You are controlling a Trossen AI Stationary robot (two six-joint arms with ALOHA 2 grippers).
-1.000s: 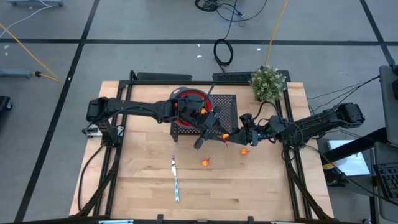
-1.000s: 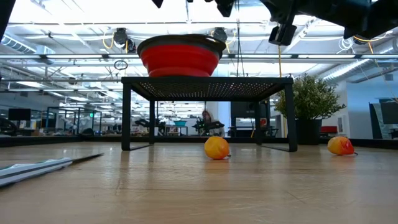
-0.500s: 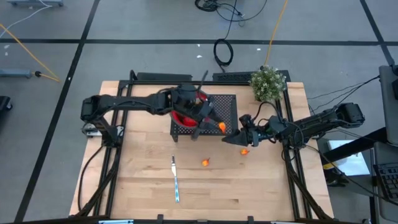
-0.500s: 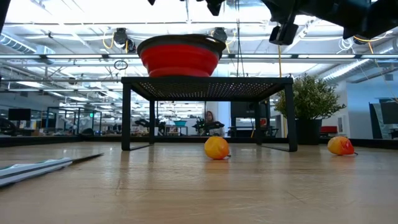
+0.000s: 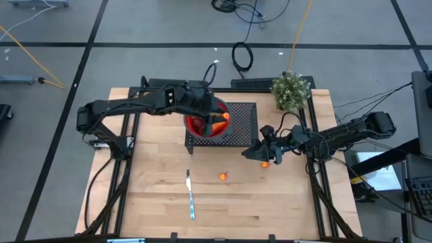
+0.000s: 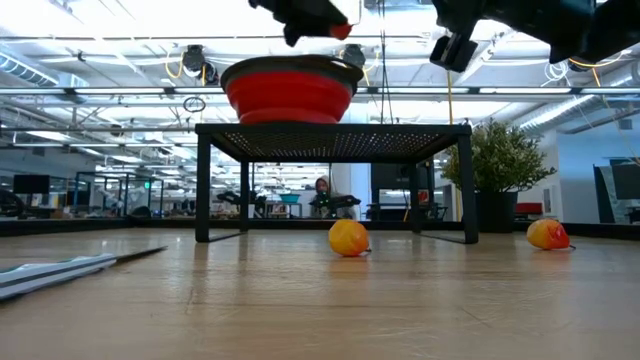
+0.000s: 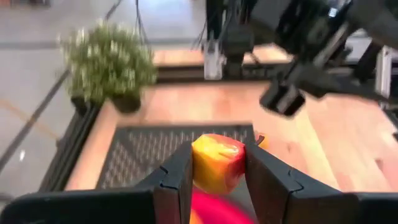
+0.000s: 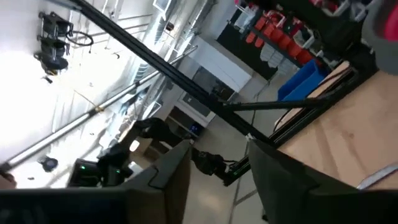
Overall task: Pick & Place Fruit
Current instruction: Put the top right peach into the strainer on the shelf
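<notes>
My left gripper (image 5: 217, 121) hangs over the round red bowl (image 5: 200, 125), which sits on a black mesh stand (image 5: 241, 125), and is shut on a yellow-and-red fruit piece (image 7: 217, 163). The low view shows that gripper (image 6: 318, 18) just above the bowl's rim (image 6: 290, 64). Two more orange fruit pieces lie on the wooden table, one (image 5: 223, 176) in front of the stand and one (image 5: 265, 163) to its right. My right gripper (image 5: 255, 151) hovers open next to that second piece, touching nothing. My left gripper pinches the fruit piece (image 7: 217, 163) between its two fingers (image 7: 180, 180), one on each side of it. The fingers come slanting down from the table's left. The piece is lifted clear, above the bowl (image 7: 214, 208).
A silver knife (image 5: 190, 196) lies on the table toward the near edge, left of the loose fruit. A potted plant (image 5: 291, 91) stands at the far right corner behind the stand. Bare wood stretches across the near half of the table.
My left gripper has carried the fruit piece up from beside the stand's near right corner toward the far-left, across the mesh top, and now holds it over the red bowl. The two pieces on the table have not moved.
</notes>
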